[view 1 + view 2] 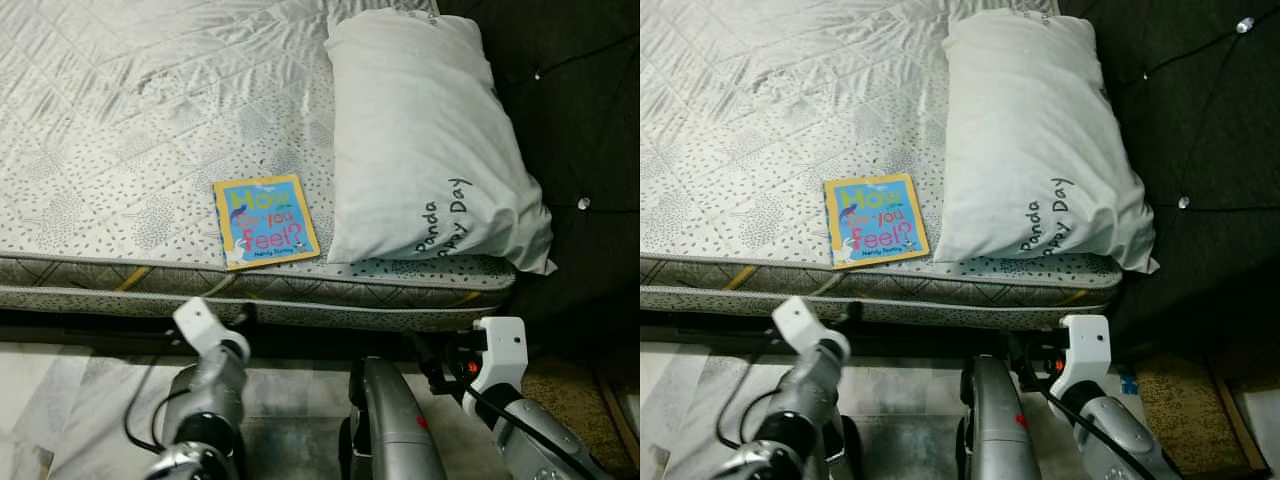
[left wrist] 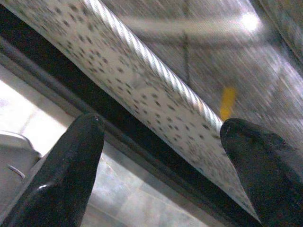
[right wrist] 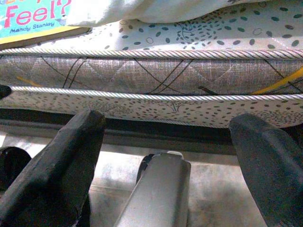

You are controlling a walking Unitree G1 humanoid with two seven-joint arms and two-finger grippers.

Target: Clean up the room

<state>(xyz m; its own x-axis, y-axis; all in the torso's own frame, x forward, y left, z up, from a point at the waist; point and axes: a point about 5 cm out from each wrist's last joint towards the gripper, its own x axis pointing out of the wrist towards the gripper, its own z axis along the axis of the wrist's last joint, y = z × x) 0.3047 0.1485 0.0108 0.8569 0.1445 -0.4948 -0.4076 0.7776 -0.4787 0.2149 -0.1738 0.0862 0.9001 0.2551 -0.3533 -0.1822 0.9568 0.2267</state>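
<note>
Both arms low before mattress (image 1: 150, 120) edge, jaws of left gripper (image 2: 161, 142) and right gripper (image 3: 165, 137) spread, empty; book (image 1: 265, 221) beside pillow (image 1: 420, 140).

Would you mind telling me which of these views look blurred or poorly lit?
Left wrist view: streaked with motion blur across the dotted mattress edge, with a glare spot above. Right wrist view: sharp, the blue picture book legible. Eye views: evenly lit, though the dark tufted headboard swallows detail.

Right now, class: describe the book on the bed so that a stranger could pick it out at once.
Start at the grey patterned mattress and follow its near edge towards the white pillow. Just left of that pillow lies a thin book, flat and face up. Its yellow border and blue cover reading "How Do You Feel?" set it apart.
</note>
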